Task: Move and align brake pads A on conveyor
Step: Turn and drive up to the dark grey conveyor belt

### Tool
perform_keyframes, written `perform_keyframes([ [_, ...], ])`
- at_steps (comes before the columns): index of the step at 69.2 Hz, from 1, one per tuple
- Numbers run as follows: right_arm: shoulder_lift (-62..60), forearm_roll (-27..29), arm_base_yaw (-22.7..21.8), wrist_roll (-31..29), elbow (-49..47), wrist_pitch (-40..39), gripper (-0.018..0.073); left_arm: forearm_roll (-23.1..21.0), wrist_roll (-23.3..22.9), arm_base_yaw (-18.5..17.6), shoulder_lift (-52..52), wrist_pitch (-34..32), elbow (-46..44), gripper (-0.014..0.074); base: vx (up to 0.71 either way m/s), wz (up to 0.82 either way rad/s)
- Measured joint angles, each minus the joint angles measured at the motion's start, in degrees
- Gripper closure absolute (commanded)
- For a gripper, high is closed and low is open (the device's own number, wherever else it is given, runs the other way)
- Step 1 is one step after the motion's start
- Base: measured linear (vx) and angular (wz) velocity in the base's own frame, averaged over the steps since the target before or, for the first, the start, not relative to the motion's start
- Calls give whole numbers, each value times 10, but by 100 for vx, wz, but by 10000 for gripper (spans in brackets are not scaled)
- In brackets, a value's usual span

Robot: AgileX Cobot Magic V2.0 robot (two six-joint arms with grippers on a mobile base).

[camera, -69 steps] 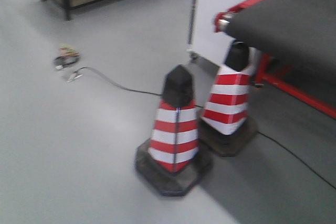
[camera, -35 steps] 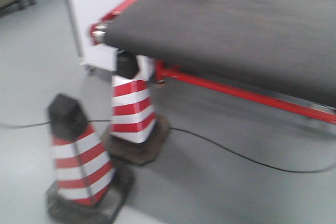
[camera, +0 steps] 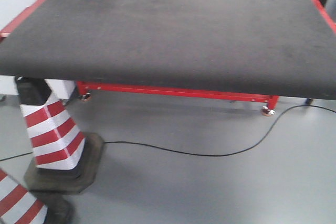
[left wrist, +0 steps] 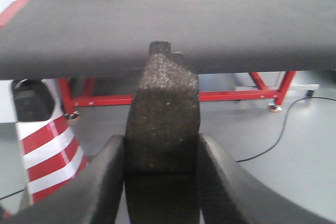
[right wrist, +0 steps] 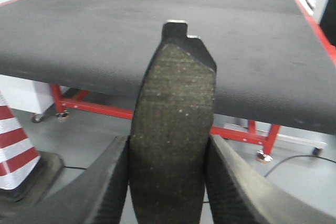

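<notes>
Two brake pads A [left wrist: 164,103] [right wrist: 176,108] are standing upright in our claws, one apiece. We are clamping the left claw [left wrist: 161,148] on its pad, the fingers [left wrist: 107,182] pressing both long edges while the notched tip is sticking up above them. We are gripping the other pad the same way in the right claw [right wrist: 168,148]. Both pads are sitting before the near edge of the conveyor [camera: 173,24], not on it. A striped traffic cone [camera: 50,129] is standing under the belt's left corner, and a black cable [camera: 199,154] is lying across the grey floor [camera: 210,192].
</notes>
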Motion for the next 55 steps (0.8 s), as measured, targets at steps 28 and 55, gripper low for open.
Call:
perform_keyframes([
  [28, 0, 0, 0, 0, 0, 0, 567, 0, 0, 0, 0, 0, 0, 603, 12, -23],
  [55, 0, 0, 0, 0, 0, 0, 567, 0, 0, 0, 0, 0, 0, 603, 32, -2],
])
